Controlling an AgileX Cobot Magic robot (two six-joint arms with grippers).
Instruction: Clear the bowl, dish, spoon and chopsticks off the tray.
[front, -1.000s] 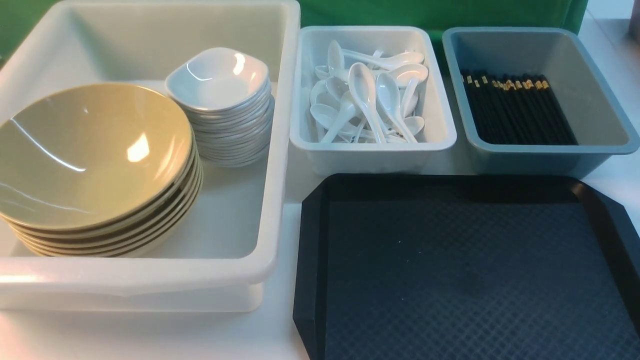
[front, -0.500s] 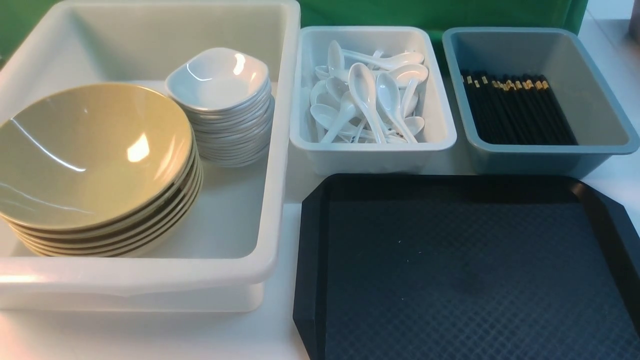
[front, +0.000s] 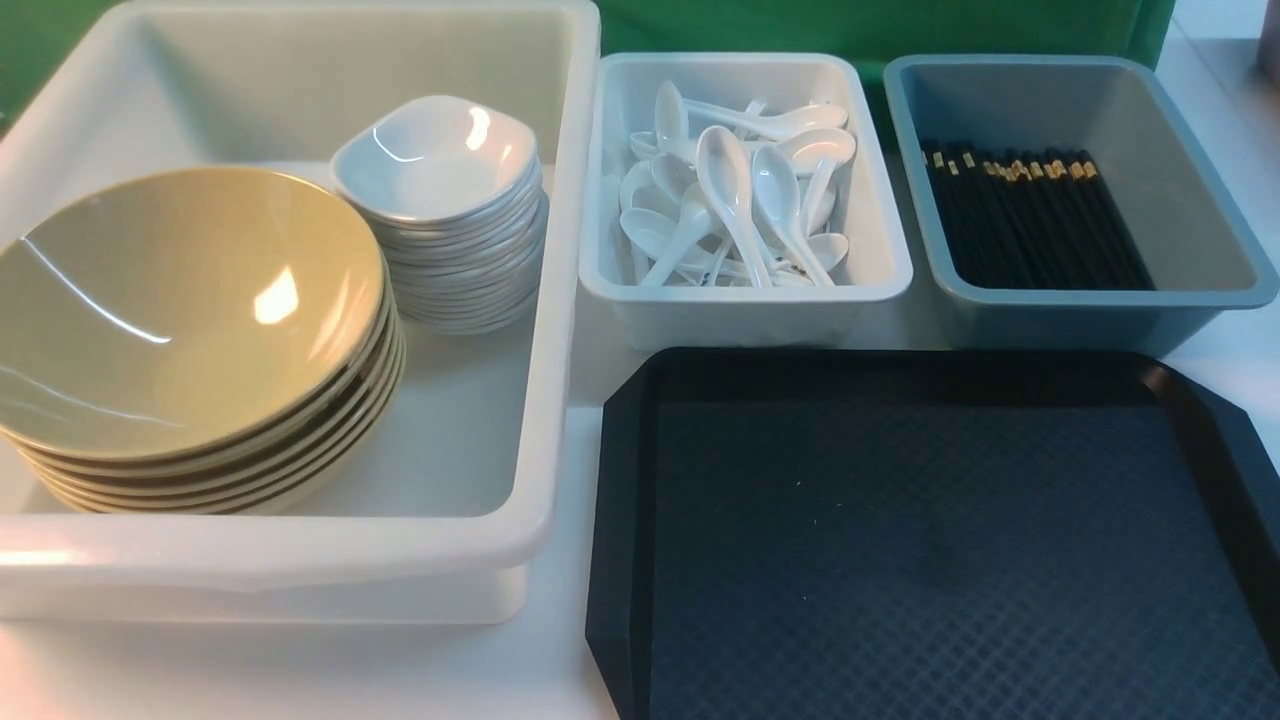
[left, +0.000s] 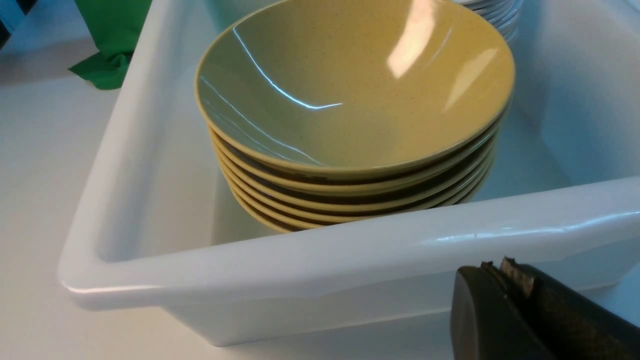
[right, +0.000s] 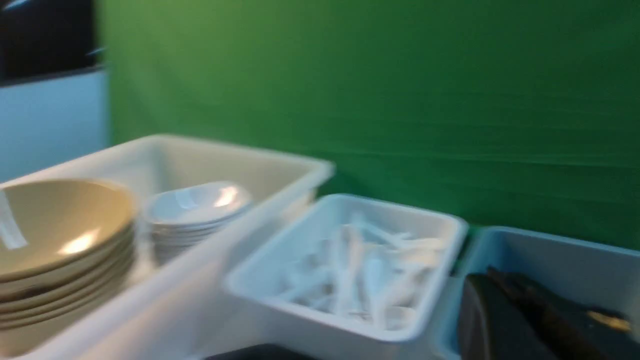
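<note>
The black tray (front: 930, 540) lies at the front right with nothing on it. A khaki bowl (front: 180, 300) tops a stack of like bowls inside the white tub (front: 560, 300). Beside that stack, a white dish (front: 435, 155) tops a stack of dishes. White spoons (front: 740, 190) lie heaped in a small white bin. Black chopsticks (front: 1030, 220) lie in a grey-blue bin. Neither arm shows in the front view. My left gripper (left: 495, 267) is shut and empty, just outside the tub wall (left: 300, 250) near the bowl (left: 350, 85). My right gripper (right: 487, 277) is shut, seen blurred before the grey-blue bin.
The small white bin (front: 890, 280) and the grey-blue bin (front: 1240, 290) stand side by side behind the tray. A green backdrop (front: 880, 25) closes off the far side. White tabletop (front: 300, 670) shows in front of the tub.
</note>
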